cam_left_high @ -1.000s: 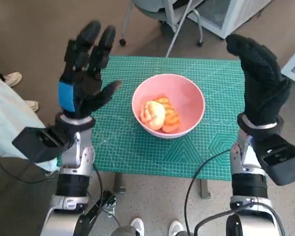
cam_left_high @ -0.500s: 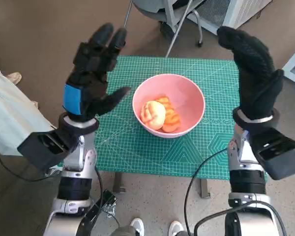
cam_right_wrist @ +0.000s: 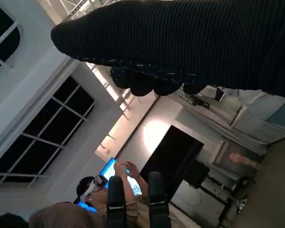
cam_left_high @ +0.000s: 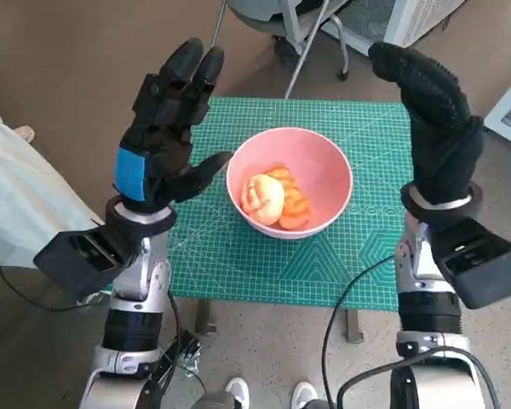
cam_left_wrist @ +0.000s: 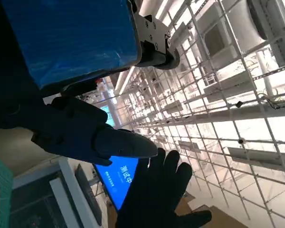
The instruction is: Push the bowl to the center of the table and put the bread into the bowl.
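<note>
A pink bowl [cam_left_high: 324, 166] stands near the middle of the green cutting mat [cam_left_high: 238, 256] on the table. Inside it lies the bread [cam_left_high: 276, 198], a pale bun beside orange-glazed pieces. My left hand [cam_left_high: 162, 136] is raised left of the bowl, fingers spread and pointing up, holding nothing. My right hand [cam_left_high: 434, 119] is raised to the right of the bowl, fingers extended, also empty. The left wrist view looks up at the ceiling, with my left hand's fingers [cam_left_wrist: 85, 135] and the gloved right hand [cam_left_wrist: 156, 194] in it. The right wrist view shows the glove and the room beyond it.
A chair base [cam_left_high: 298, 34] stands on the floor behind the table. A pale garment [cam_left_high: 17, 204] shows at the left edge. Shoes [cam_left_high: 302, 396] show below the table's front edge. A person wearing a headset [cam_right_wrist: 95, 190] sits in the right wrist view.
Both hands have risen and moved inward toward the bowl, the left one further right. The bowl and bread have not moved.
</note>
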